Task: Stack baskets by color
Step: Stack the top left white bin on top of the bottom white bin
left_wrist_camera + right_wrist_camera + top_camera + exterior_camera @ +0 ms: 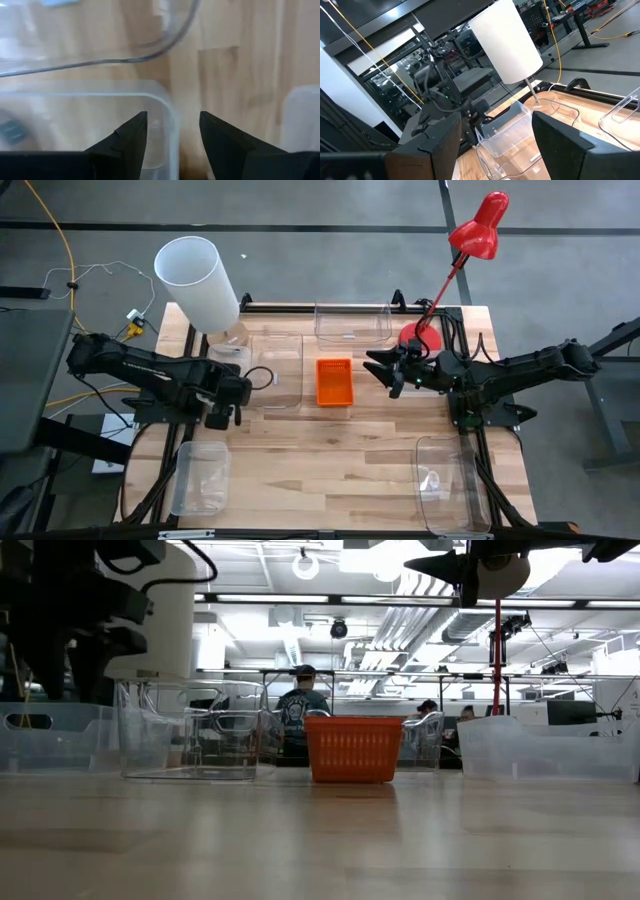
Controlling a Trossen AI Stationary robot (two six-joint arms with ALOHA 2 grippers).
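Overhead first: left gripper [222, 416] hangs w/ fingers spread, holding nothing, just past the near left corner of a clear bin [274, 370]. One orange basket [335, 381] sits mid tabletop [330, 450], between the two grippers, just beside that clear bin. Right gripper [392, 373] is raised, fingers wide apart, empty, w/ the orange basket just off its tips. Another clear bin at back [352, 321], one near-left below the left gripper [200, 476], one near-right [450, 483]. White lampshade [198, 284] tilts over the back-left corner; red desk lamp [470, 250] rises behind the right gripper.

Low view: orange basket [352, 749] upright at centre, on the tabletop, clear bin [192, 729] beside it but apart. Right arm shows only at the top edge, left arm hangs down the left side. A person [302, 705] sits in the room beyond.

Left wrist: fingers [122, 145] parted, a clear bin's rounded corner [165, 107] right under them, not gripped.

Right wrist: fingers [442, 145] wide, nothing between; lampshade [507, 42] and clear bin [507, 132] well ahead.
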